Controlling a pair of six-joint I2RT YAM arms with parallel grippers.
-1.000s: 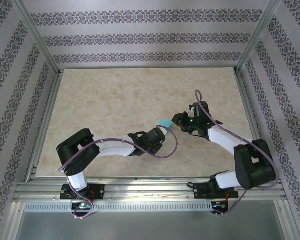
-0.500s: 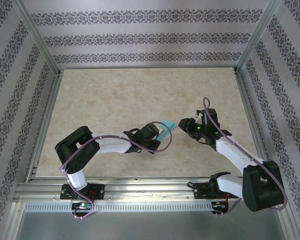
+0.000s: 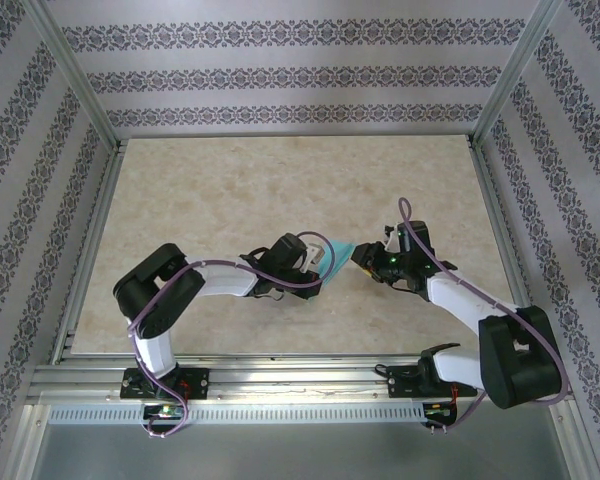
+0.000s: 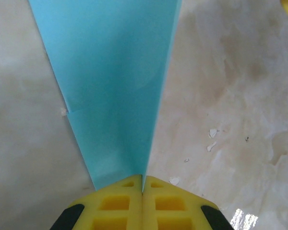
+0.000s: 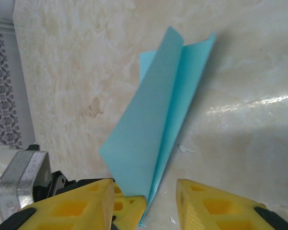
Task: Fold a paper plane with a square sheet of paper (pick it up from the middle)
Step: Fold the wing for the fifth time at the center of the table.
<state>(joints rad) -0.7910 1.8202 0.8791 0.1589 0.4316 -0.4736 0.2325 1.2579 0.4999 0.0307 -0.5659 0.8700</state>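
Note:
The square sheet of paper (image 4: 115, 72) is turquoise and folded into a narrow pointed paper plane shape with a centre crease. My left gripper (image 4: 143, 184) is shut on its narrow end, and the wings fan out away from the yellow fingers. From above, the paper (image 3: 340, 250) sits between the left gripper (image 3: 323, 260) and the right gripper (image 3: 361, 258), just below the table's middle. In the right wrist view, the right gripper (image 5: 145, 186) stands open with the paper's (image 5: 153, 115) pointed end and the left fingertips (image 5: 127, 203) between its fingers, which do not touch the paper.
The marbled table top (image 3: 230, 190) stretches open to the back and left. Small white flecks (image 4: 211, 133) lie on it beside the paper. Aluminium frame rails (image 3: 90, 250) and patterned walls close in the sides.
The left gripper has stayed almost in place with the paper, turning it so that more shows. The right gripper drew back to the right, then came in again at the paper's tip.

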